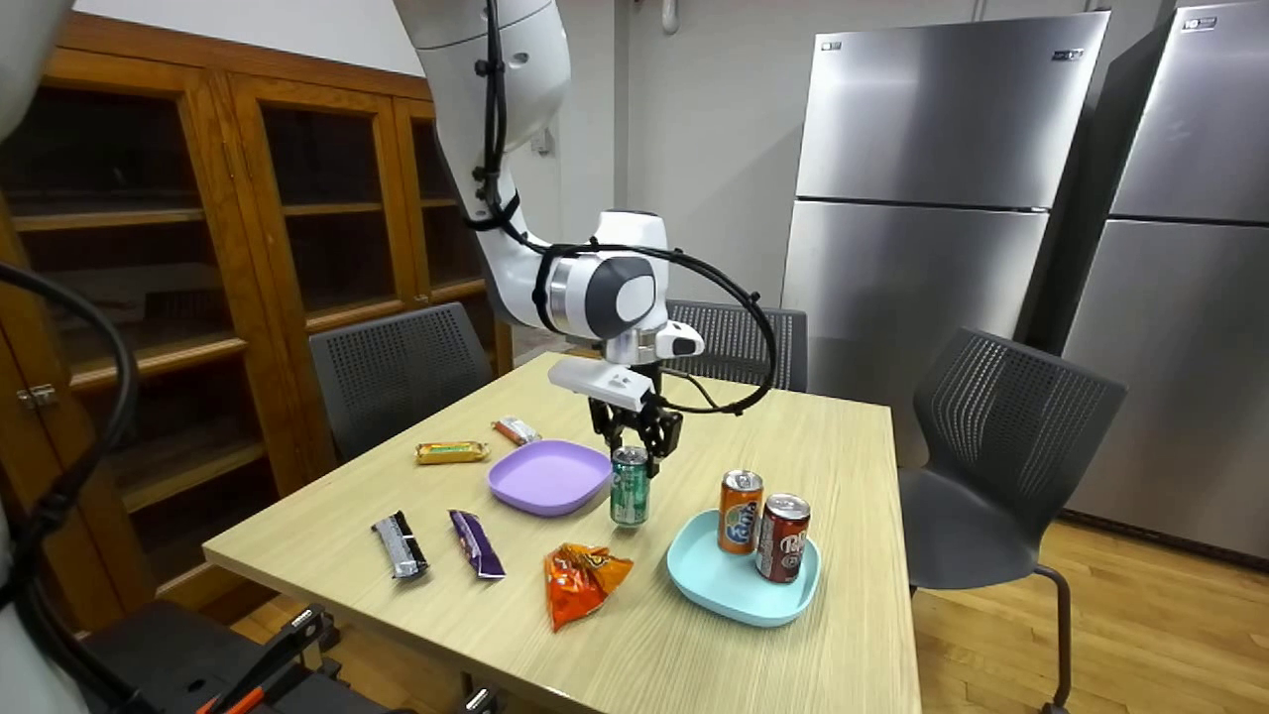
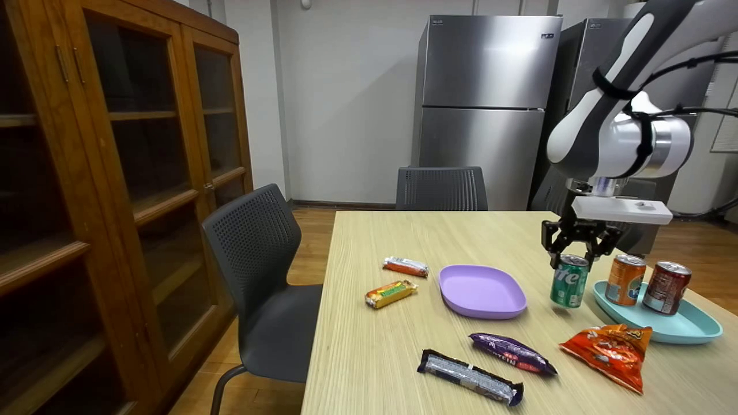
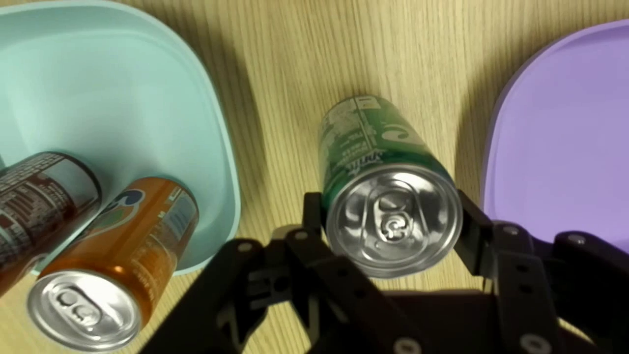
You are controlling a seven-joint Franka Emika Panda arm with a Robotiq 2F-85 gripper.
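Observation:
A green soda can (image 3: pixel 373 142) stands roughly upright between the jaws of my gripper (image 3: pixel 392 221), with one black finger pressed to either side just below its rim. In both exterior views the gripper (image 1: pixel 633 454) comes down from above onto the top of this green can (image 2: pixel 569 285). Whether the can's base touches the table or hangs just over it, I cannot tell. To one side lies a teal plate (image 1: pixel 714 587) carrying an orange can (image 1: pixel 740 511) and a dark red can (image 1: pixel 783 538). On the opposite side is a bare purple plate (image 2: pixel 483 291).
An orange chip bag (image 1: pixel 580 583) lies near both plates. Wrapped bars are spread about: purple (image 2: pixel 513 353), black and silver (image 2: pixel 470 376), yellow (image 2: pixel 391 294), and red and white (image 2: pixel 405 267). Dark chairs (image 1: pixel 1001 466) stand around the wooden table (image 2: pixel 375 346).

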